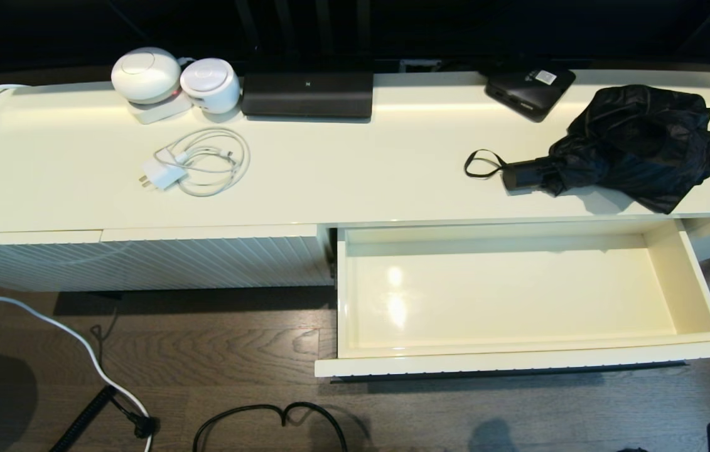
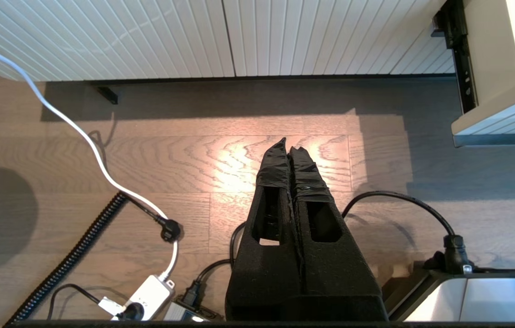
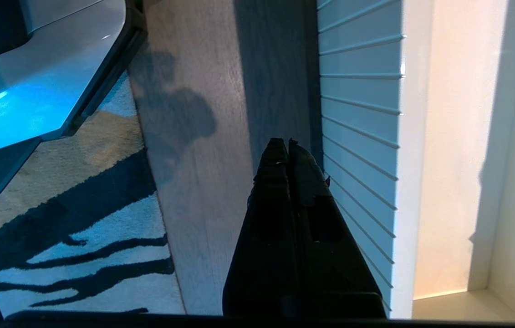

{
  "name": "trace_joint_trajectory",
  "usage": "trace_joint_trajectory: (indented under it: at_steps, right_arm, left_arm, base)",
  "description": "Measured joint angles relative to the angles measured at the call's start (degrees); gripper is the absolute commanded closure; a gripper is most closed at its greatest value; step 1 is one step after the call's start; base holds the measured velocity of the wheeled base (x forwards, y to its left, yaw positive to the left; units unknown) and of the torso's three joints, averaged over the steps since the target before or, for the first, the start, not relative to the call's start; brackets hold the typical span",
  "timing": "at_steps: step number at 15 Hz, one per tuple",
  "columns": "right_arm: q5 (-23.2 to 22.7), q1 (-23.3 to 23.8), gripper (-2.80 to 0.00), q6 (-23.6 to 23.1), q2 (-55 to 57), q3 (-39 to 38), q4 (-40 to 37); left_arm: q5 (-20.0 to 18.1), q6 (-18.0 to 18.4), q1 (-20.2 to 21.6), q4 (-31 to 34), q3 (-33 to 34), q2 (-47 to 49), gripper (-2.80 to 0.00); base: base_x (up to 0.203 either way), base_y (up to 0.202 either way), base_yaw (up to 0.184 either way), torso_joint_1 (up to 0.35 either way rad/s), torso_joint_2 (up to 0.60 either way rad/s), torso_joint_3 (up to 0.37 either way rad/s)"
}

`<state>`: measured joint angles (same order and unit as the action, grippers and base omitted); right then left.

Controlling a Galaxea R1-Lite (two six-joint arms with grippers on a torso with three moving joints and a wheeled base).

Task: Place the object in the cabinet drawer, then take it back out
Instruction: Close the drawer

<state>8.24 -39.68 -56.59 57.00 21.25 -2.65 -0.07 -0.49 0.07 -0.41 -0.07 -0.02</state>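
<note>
The black folding umbrella (image 1: 634, 143) lies on the cabinet top at the right, its short handle and wrist loop pointing left. Just in front of it the cream cabinet drawer (image 1: 684, 276) stands pulled out, its glossy interior bare; its ribbed front (image 3: 357, 136) shows in the right wrist view. My right gripper (image 3: 283, 143) is shut on nothing, low beside that ribbed front, over the wooden floor. My left gripper (image 2: 288, 145) is shut too, holding nothing, above the floor in front of the ribbed panel (image 2: 248, 36). Only part of my right gripper shows in the head view, and none of my left.
On the cabinet top (image 1: 342, 169) lie a white charger with coiled cable (image 1: 194, 164), two white round devices (image 1: 172, 78), a black bar-shaped box (image 1: 307, 93) and a flat black box with sticker (image 1: 529, 86). Cables and a power strip (image 2: 148, 296) lie on the floor; a patterned rug (image 3: 66, 241) lies by the right arm.
</note>
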Motion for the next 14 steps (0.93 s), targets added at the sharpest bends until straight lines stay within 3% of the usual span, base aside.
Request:
trace_joint_trajectory:
  at_steps: [4, 11, 14]
  right_arm:
    - [0.27, 0.38, 0.00, 0.12, 4.72, 0.24, 2.81]
    - [1.38, 0.74, 0.00, -0.22, 15.17, 0.33, 19.95]
    - [4.68, 0.73, 0.00, -0.38, 16.70, 0.49, 22.59]
  left_arm:
    - [-0.02, -0.02, 0.00, 0.00, -0.02, 0.00, 0.00]
    - [-0.02, 0.02, 0.00, 0.00, 0.02, 0.00, 0.00]
    - [-0.02, 0.02, 0.00, 0.00, 0.02, 0.00, 0.00]
  base:
    - [0.000, 0.000, 0.000, 0.000, 0.00, 0.000]
    - [0.000, 0.000, 0.000, 0.000, 0.00, 0.000]
    - [0.000, 0.000, 0.000, 0.000, 0.00, 0.000]
